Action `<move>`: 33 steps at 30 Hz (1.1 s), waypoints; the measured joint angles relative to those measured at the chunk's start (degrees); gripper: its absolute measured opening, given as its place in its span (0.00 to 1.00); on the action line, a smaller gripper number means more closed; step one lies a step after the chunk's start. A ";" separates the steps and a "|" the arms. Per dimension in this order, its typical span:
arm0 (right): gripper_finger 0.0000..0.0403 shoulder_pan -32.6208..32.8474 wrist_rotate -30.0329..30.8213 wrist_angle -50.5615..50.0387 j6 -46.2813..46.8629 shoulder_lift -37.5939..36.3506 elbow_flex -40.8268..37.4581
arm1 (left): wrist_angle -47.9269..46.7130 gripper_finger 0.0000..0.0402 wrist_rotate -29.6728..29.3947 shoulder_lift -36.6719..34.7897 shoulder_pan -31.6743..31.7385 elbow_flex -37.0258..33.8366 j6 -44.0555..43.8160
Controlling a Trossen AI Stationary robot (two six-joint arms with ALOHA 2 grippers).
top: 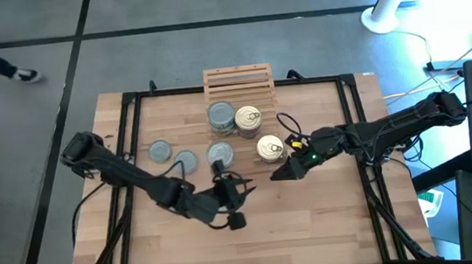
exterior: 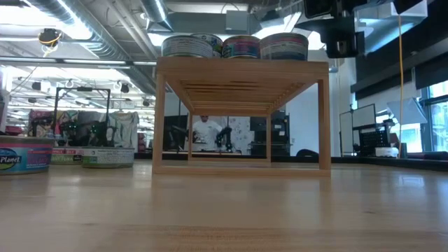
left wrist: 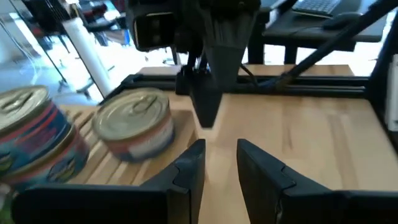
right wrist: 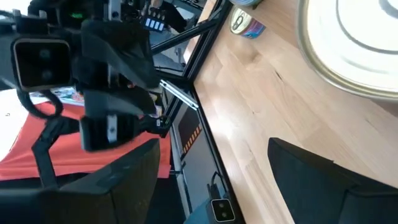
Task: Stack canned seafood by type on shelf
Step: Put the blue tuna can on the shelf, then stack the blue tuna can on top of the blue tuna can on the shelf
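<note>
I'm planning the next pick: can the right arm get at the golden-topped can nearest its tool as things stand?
Probably yes. The right tool is open and empty, just beside the golden-topped can, with bare tabletop between them. The left tool sits farther off.

Floor: you see grey concrete (top: 164, 34) crossed by dark seams
Ceiling: exposed ducts and pipes (exterior: 105, 21) run above you
Light: bright windows (exterior: 437, 105) at your right
Far room: a person (exterior: 208, 133) among cluttered benches

Shiny golden metal tin (left wrist: 134, 121), matt slatted wooden shelf (top: 238, 81), smooth wooden tabletop (top: 333, 218).
</note>
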 joint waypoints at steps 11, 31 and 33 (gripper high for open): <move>0.74 2.73 -0.63 1.78 -4.34 -0.02 0.00 | -21.93 0.22 2.47 -8.59 -5.33 0.00 -9.92; 0.74 17.61 14.54 1.43 -9.19 -0.02 0.00 | -53.22 0.55 28.13 -10.47 -2.67 0.00 -44.73; 0.74 18.57 15.83 1.39 -10.46 -0.02 0.00 | -58.59 0.55 31.55 -10.47 -2.12 0.00 -47.53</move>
